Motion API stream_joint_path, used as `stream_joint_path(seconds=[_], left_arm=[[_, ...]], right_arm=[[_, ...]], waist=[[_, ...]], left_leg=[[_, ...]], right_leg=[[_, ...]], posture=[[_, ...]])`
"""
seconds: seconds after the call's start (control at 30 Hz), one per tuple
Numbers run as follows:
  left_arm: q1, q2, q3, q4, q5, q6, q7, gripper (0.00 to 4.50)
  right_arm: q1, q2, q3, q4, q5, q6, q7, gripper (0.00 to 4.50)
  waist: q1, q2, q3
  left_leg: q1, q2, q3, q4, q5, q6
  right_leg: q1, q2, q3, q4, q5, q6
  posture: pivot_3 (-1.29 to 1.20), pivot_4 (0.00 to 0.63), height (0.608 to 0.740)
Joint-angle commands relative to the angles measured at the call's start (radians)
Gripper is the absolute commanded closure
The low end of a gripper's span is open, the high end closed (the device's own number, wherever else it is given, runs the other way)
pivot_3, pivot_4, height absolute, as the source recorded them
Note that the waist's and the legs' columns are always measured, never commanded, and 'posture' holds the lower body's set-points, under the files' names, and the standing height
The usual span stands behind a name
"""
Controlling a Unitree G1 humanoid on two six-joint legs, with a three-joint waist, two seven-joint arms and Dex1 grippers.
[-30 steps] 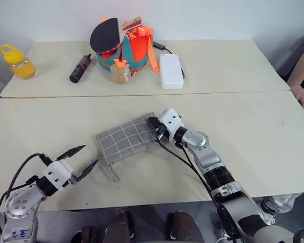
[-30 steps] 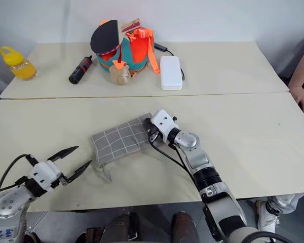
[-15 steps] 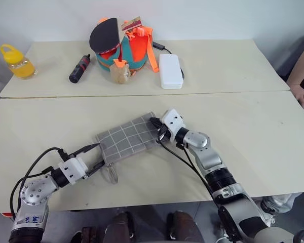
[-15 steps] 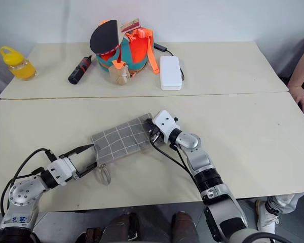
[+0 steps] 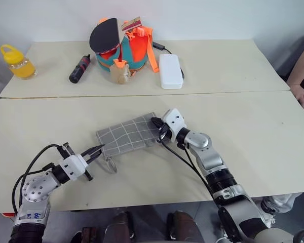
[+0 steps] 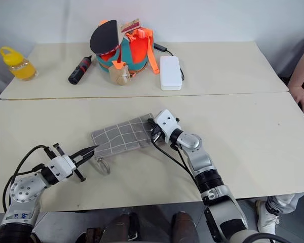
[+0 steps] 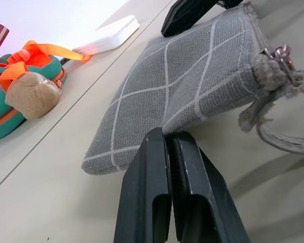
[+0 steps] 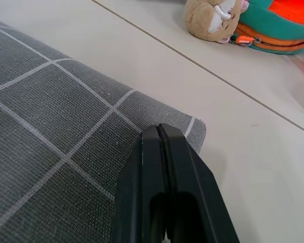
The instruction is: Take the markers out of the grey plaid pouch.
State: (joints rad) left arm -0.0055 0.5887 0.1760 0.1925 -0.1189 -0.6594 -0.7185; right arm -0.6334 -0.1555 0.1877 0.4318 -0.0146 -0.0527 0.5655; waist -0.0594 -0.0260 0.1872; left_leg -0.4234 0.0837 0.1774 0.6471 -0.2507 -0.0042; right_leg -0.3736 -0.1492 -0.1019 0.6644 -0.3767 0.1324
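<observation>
Grey plaid pouch (image 5: 127, 134) flat on tabletop (image 5: 253, 126), contents hidden; left tool (image 5: 97, 150), right tool (image 5: 155, 121) each clamped on pouch edge.

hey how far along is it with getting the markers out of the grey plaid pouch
Early stage. Done: the right hand is shut on one end of the grey plaid pouch, and the left hand is shut on the fabric of the opposite end, beside the ring pull. In hand: holding the pouch at both ends. Left: no marker is out on the table, so both remain to be removed.
</observation>
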Motion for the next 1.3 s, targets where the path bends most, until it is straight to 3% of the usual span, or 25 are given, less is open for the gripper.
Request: stream_joint_path(seconds=[0.03,0.07,0.17,0.3,0.4,0.6,0.73,0.87,1.03,1.3], left_arm=[[0.030,-0.002,-0.031,-0.022,-0.011,0.004,-0.010,4.48],[0.025,-0.003,-0.028,-0.023,0.008,-0.007,0.005,4.48],[0.013,-0.013,-0.029,-0.028,0.041,-0.015,0.042,4.50],[0.009,-0.054,-0.056,-0.054,0.062,0.041,0.089,4.50],[-0.005,-0.073,-0.063,-0.076,0.077,0.084,0.124,4.50],[-0.052,-0.099,-0.115,-0.103,0.173,0.140,0.194,4.50],[-0.094,-0.134,-0.151,-0.129,0.195,0.220,0.225,4.50],[-0.124,-0.163,-0.194,-0.161,0.210,0.280,0.235,4.50],[-0.144,-0.190,-0.236,-0.190,0.260,0.331,0.270,4.50],[-0.170,-0.217,-0.270,-0.225,0.298,0.392,0.309,4.50]], right_arm=[[0.015,-0.009,0.000,-0.052,0.012,-0.002,0.022,4.50],[0.020,-0.009,-0.010,-0.079,0.048,0.024,0.055,4.50],[0.033,-0.022,-0.034,-0.171,0.151,0.089,0.153,3.90],[0.068,-0.044,-0.058,-0.369,0.317,0.248,0.246,2.57],[0.111,-0.121,-0.065,-0.549,0.455,0.421,0.338,1.75],[0.192,-0.298,-0.051,-0.735,0.591,0.634,0.445,1.75],[0.245,-0.355,-0.001,-0.745,0.569,0.657,0.469,1.75],[0.250,-0.283,0.057,-0.627,0.444,0.561,0.378,1.75],[0.223,-0.169,0.057,-0.577,0.448,0.590,0.314,1.75],[0.180,-0.124,0.026,-0.543,0.465,0.650,0.278,1.75]], waist=[[0.000,0.000,0.000],[0.000,0.000,0.000],[0.002,0.000,0.000],[0.006,0.000,0.000],[0.016,0.000,0.000],[0.034,0.000,0.000],[0.034,0.000,0.000],[0.031,0.000,-0.001],[0.032,0.000,-0.001],[0.034,0.000,-0.001]], left_leg=[[0.000,0.000,0.000,0.000,0.000,0.000],[0.000,0.000,0.000,0.000,0.000,0.000],[0.000,0.000,0.000,-0.001,0.000,0.000],[0.000,0.000,0.000,0.000,0.000,0.000],[0.000,0.000,-0.002,0.000,-0.001,0.001],[0.000,-0.001,-0.002,0.001,-0.001,0.002],[0.000,-0.001,-0.002,0.001,-0.001,0.002],[0.000,-0.001,-0.002,0.001,-0.001,0.002],[0.000,-0.001,-0.002,0.001,-0.001,0.001],[0.000,-0.001,-0.002,0.001,-0.001,0.001]], right_leg=[[0.000,0.000,0.000,0.000,0.000,0.000],[0.000,0.000,0.000,0.000,0.000,0.000],[0.000,0.000,0.000,-0.001,0.000,0.000],[0.000,0.000,0.000,-0.001,0.000,0.000],[0.001,-0.001,-0.001,-0.001,0.000,0.000],[0.002,-0.001,-0.001,-0.003,0.000,0.000],[0.003,-0.001,-0.002,-0.004,0.000,0.000],[0.003,-0.001,-0.002,-0.003,0.000,0.000],[0.002,0.000,-0.002,-0.003,0.000,0.000],[0.003,0.000,-0.002,-0.003,0.000,0.000]], posture=[[0.00,0.150,0.740],[0.00,0.150,0.740],[0.00,0.150,0.740],[0.00,0.150,0.740],[0.00,0.150,0.740],[0.00,0.150,0.740],[0.00,0.150,0.740],[0.00,0.150,0.740],[0.00,0.150,0.740],[0.00,0.150,0.740]])
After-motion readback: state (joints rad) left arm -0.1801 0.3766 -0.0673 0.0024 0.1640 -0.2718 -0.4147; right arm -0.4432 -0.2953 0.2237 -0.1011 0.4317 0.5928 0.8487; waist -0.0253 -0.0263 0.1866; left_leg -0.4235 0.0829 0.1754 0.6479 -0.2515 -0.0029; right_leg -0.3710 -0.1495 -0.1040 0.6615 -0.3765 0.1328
